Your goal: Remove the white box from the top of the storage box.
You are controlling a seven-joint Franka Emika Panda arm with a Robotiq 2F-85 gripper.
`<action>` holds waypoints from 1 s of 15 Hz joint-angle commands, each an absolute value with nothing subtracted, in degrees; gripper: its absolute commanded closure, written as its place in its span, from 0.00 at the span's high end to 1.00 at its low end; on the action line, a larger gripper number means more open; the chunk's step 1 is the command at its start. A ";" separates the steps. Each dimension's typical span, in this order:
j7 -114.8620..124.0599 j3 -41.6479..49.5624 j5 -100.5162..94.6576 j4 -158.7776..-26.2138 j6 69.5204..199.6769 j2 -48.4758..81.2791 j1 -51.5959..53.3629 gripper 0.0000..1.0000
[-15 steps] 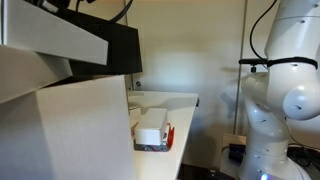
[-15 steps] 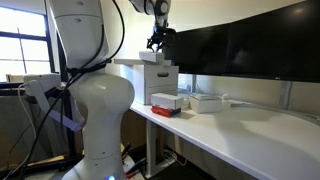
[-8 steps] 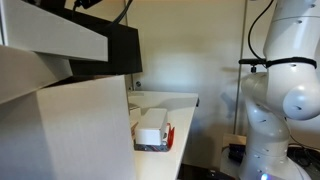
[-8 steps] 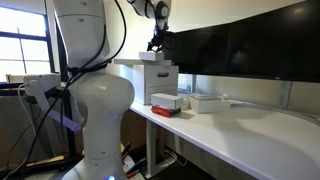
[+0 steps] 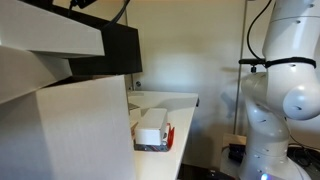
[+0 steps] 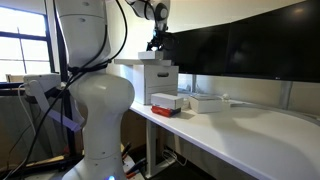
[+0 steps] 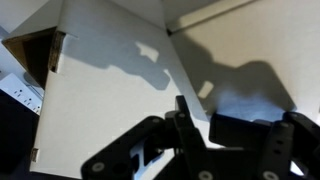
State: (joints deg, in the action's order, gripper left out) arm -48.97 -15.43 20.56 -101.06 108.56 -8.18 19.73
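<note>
1. Claw (image 6: 157, 43) hangs over the carton (image 6: 160, 76); it is blurred but open only a little.
2. White box (image 5: 152, 127) sits on storage box (image 5: 169, 136), well below the claw, untouched.

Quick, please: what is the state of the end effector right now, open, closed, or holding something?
End effector: nearly closed, open only a little; it is not holding the white box, which lies on the storage box.

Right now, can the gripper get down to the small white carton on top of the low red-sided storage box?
Probably yes. The small white carton lies uncovered, but the gripper hangs high over the tall pale cardboard carton beside it, so it must sidestep first.
</note>
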 commanded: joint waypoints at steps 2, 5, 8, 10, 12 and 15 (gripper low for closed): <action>-46.01 -17.56 18.52 -99.33 110.91 -5.06 20.35 0.60; -45.04 -18.93 18.09 -97.77 111.23 -3.20 20.83 0.79; -43.52 -20.67 17.76 -95.27 110.83 -0.56 21.87 0.51; -42.52 -21.76 17.40 -93.30 111.02 1.27 22.62 0.49; -41.02 -22.40 16.03 -90.23 111.61 3.66 23.00 0.77; -39.00 -22.41 12.46 -84.29 112.33 7.74 22.97 0.90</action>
State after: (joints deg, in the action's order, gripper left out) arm -41.80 -21.93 16.05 -89.91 110.94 2.59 22.64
